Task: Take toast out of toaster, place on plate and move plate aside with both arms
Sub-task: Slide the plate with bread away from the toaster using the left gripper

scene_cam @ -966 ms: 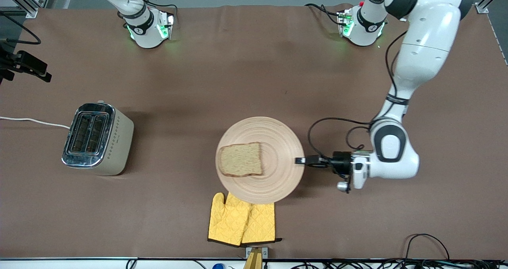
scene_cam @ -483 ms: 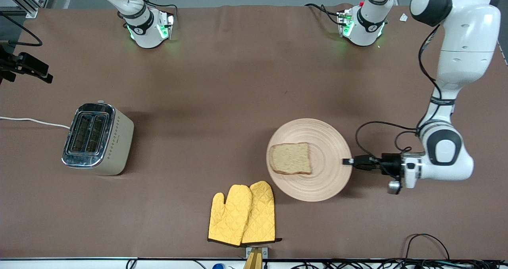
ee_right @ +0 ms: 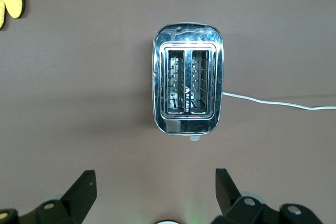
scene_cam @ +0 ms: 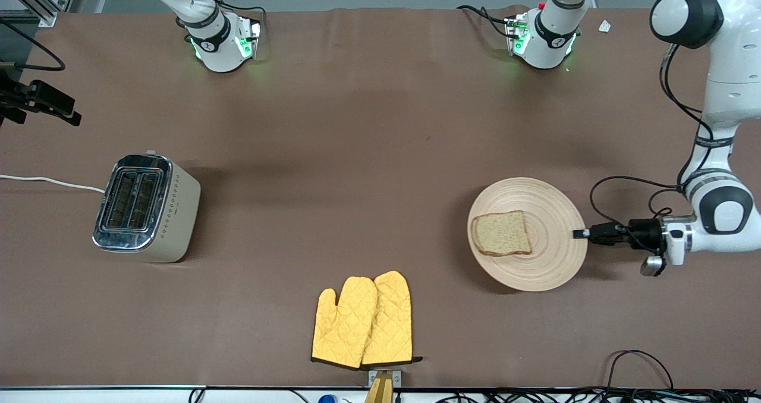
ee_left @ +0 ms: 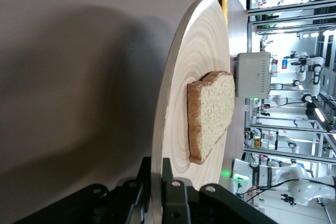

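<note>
Plate held by its rim, toast aboard

Left gripper (scene_cam: 579, 233) pinches the plate (scene_cam: 553, 260) edge toward the left arm's end, so the toast (scene_cam: 502, 233) rides flat, clear of the mitts (scene_cam: 362, 321); right gripper (ee_right: 152, 192) waits wide open over the empty toaster (scene_cam: 145, 208).

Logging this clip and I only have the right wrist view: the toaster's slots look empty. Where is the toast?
Observer: The toast lies on the plate, toward the left arm's end of the table.
Operator: My right gripper hangs open near the toaster. Is anything holding the plate?
Observer: Yes, the left gripper is shut on its rim.
Operator: I see a scrap of yellow. Mitts?
Observer: Two mitts, lying apart from the plate, nearer to the front camera.
</note>
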Action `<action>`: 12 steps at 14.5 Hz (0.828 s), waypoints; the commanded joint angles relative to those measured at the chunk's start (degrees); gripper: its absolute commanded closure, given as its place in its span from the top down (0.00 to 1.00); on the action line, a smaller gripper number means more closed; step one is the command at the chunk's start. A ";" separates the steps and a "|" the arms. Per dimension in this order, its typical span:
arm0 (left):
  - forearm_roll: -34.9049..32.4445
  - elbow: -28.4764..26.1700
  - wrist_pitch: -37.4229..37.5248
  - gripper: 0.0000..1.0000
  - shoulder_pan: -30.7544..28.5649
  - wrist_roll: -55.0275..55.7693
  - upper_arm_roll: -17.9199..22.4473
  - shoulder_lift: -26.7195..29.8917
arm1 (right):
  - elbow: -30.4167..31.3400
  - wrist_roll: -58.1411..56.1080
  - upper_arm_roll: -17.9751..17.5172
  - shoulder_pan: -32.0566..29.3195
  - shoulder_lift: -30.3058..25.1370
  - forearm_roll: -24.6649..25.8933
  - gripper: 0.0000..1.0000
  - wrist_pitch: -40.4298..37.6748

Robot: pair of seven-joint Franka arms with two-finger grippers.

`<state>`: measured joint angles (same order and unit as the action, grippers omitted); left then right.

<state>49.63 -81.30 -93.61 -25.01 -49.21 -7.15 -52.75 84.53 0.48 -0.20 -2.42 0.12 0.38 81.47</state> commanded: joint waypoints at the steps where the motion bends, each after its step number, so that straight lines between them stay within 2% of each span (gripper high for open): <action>1: -3.30 0.35 2.03 0.00 -4.06 -1.85 -0.85 -0.42 | -0.68 0.49 0.02 -0.22 0.23 -1.17 1.00 -0.78; 4: -4.45 0.44 2.03 0.00 -6.27 -4.05 -0.85 -2.35 | -0.68 0.32 0.02 -0.40 0.32 -1.17 1.00 -0.70; 7: -8.49 0.70 2.03 0.02 -7.42 -4.40 -0.85 -1.84 | -0.68 0.23 0.11 -0.40 0.32 -1.17 1.00 -0.78; 8: -9.45 1.14 2.03 0.06 -7.42 -4.32 -0.76 -1.83 | -0.68 0.23 0.11 -0.40 0.32 -1.17 1.00 -0.78; 9: -10.07 1.93 2.03 0.30 -7.42 -4.14 -0.84 -1.75 | -0.68 0.23 0.11 -0.48 0.32 -1.17 1.00 -0.70; 10: -9.99 2.02 2.03 0.59 -7.42 -3.88 -0.85 -1.66 | -0.68 0.23 0.11 -0.48 0.41 -1.17 1.00 -0.78; 11: -9.99 2.02 2.03 1.00 -7.42 -3.96 -0.85 -1.57 | -0.68 0.14 0.11 -0.48 0.41 -1.17 1.00 -0.78; 12: -10.08 2.11 2.03 1.00 -7.50 -4.40 -0.93 -1.14 | -0.68 0.14 0.11 -0.57 0.41 -1.17 1.00 -0.61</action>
<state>40.82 -79.32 -92.24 -32.13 -52.96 -7.66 -55.06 84.53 0.48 -0.04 -2.46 0.20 0.18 81.41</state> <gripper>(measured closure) 0.652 0.000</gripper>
